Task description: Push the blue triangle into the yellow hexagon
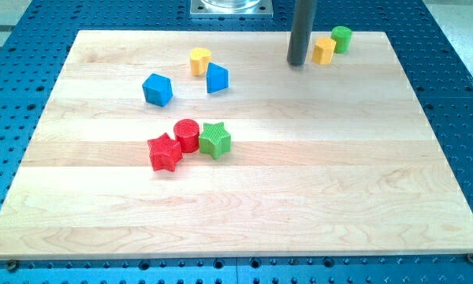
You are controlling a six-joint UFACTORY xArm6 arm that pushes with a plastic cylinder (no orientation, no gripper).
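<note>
On my wooden board (299, 189), a red star (165, 152), red cylinder (187, 134) and green star (215, 140) cluster touching — a blue cube (158, 89) sits apart, a yellow, perhaps heart-shaped block (199, 60) beyond, a green cylinder (342, 38) top right.

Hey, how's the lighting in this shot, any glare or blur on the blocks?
Camera view: even, soft lighting, only faint shadows under the red star and green star; mild sheen on the wooden board; blocks sharp; my tip in focus, left of the yellow hexagon.
</note>
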